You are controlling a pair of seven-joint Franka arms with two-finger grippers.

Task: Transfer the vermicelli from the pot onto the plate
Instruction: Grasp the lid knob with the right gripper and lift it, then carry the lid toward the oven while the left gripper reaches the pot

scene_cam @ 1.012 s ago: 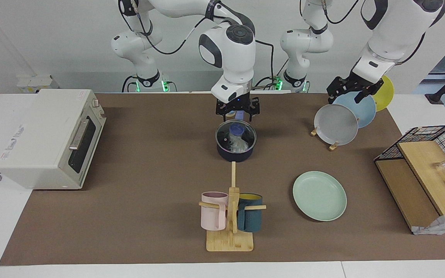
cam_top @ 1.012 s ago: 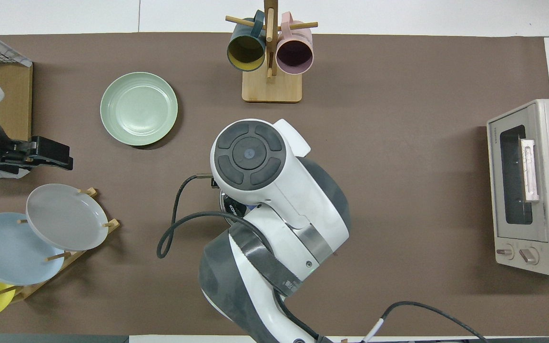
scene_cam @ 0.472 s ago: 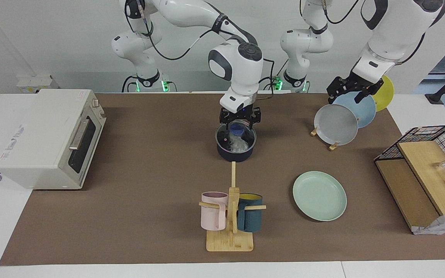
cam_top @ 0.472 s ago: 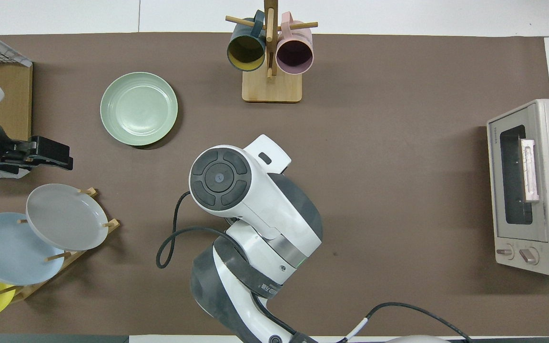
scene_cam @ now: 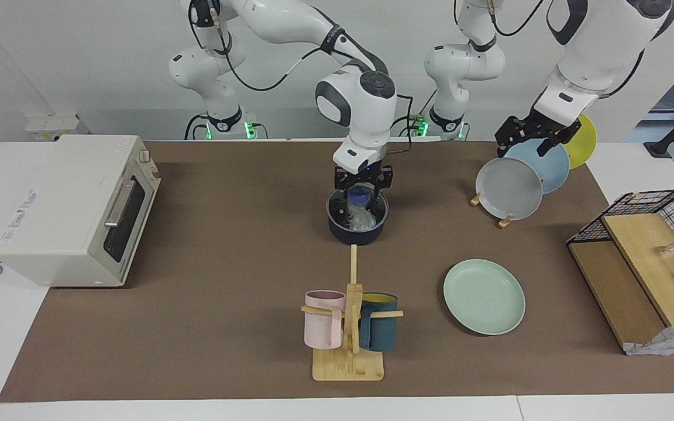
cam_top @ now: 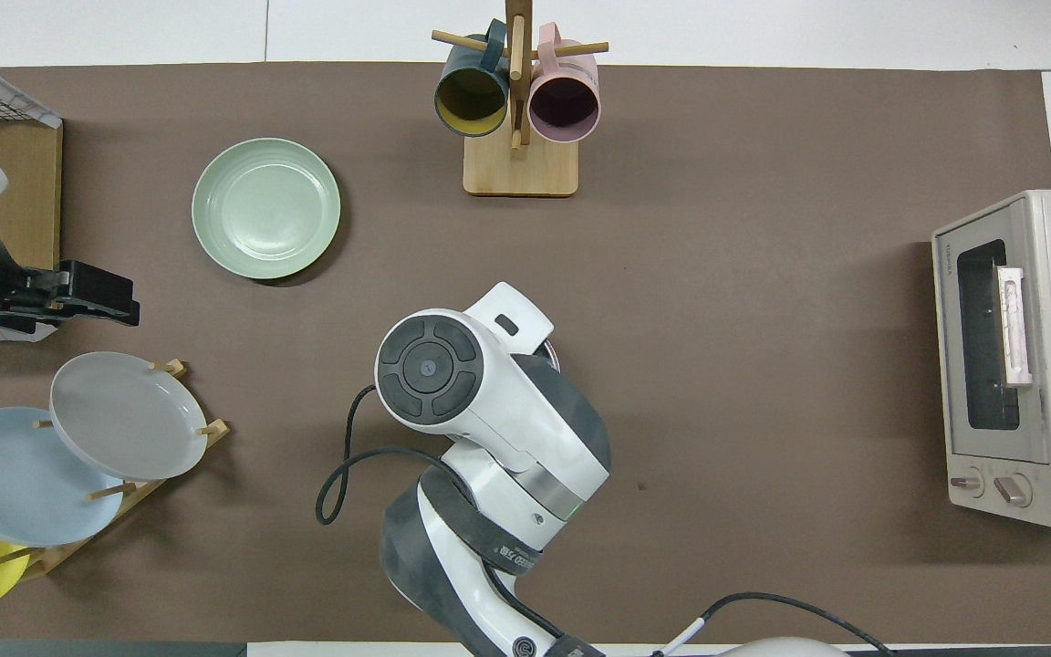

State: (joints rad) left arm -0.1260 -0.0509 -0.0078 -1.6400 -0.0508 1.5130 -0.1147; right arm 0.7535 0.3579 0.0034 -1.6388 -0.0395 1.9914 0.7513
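Lowered since a second ago: the right gripper [scene_cam: 362, 188] has dropped from just above the pot's rim to the knob of its glass lid at centre frame of the facing view; whether its fingers are parted or closed cannot be told. Left gripper [scene_cam: 533, 137] unchanged, waiting over the plate rack at upper right of that view; its fingers cannot be read either.

Small dark navy saucepan [scene_cam: 356, 230] with black inside holds a translucent white clump of thin glassy vermicelli [scene_cam: 360, 218], lying directly below the right gripper. Contact between them is hard to make out. Round pale mint-green plate [scene_cam: 484, 296] sits bare at lower right of the facing view, upper left of the overhead view [cam_top: 265, 207].

Overhead view: the right arm's wrist covers the saucepan almost wholly; only a sliver of rim shows [cam_top: 550, 351]. Vermicelli not visible there.
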